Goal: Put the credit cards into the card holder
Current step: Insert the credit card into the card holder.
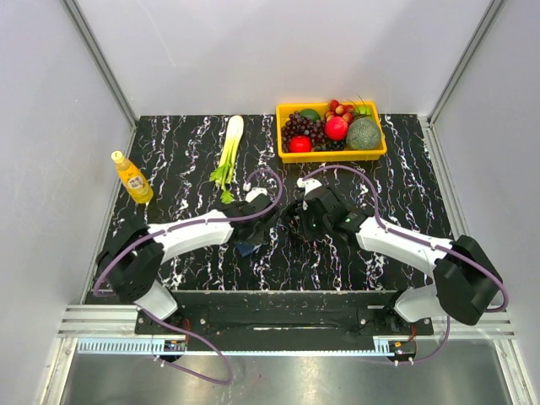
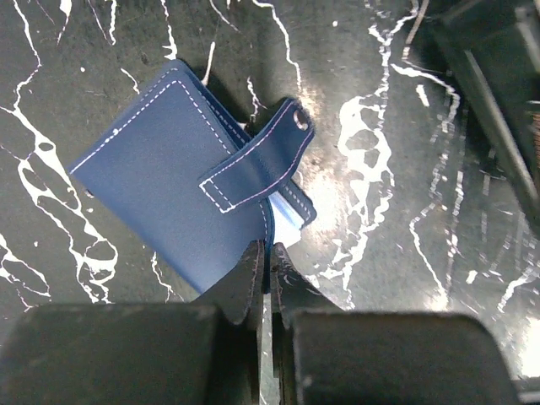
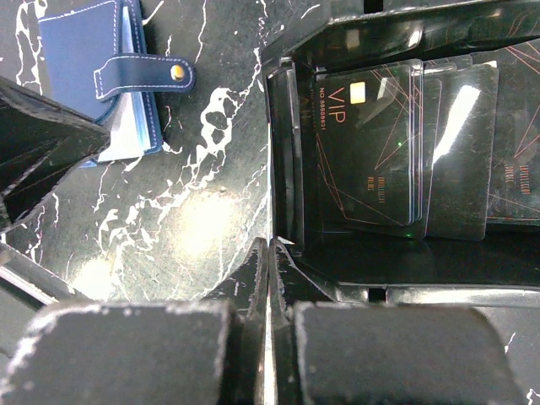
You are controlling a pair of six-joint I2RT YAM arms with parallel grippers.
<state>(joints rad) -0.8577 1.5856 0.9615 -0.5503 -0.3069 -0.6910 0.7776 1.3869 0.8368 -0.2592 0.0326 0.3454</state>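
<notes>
Nearest the lens in the left wrist view, your left claw (image 2: 266, 253) has its two fingers drawn together. The tips meet on the near edge of the card holder (image 2: 169, 177), where a sliver of pale blue lining (image 2: 285, 221) shows, and they appear to pinch that thin edge. The holder lies flat on the surface (image 2: 405, 253), about midway between the left and right edges and nearer the near edge than the far one. Its strap (image 2: 257, 160) is unfastened, with the snap end raised.

Your right claw (image 3: 270, 249) is fully closed and holds nothing. It hangs over the surface just beside the wall of the black tray (image 3: 283, 169) that faces the holder. The credit cards (image 3: 367, 143) lie in that tray, overlapped in a loose stack.

Handling:
- Expect the holder to be light, soft and floppy. A pinch on one cover will probably hinge it open rather than lift it whole, so pin the body down before loading.
- Expect the cards to be thin, stiff and slick. Take one by an overhanging edge, or slide it against the tray wall to raise a lip.
</notes>
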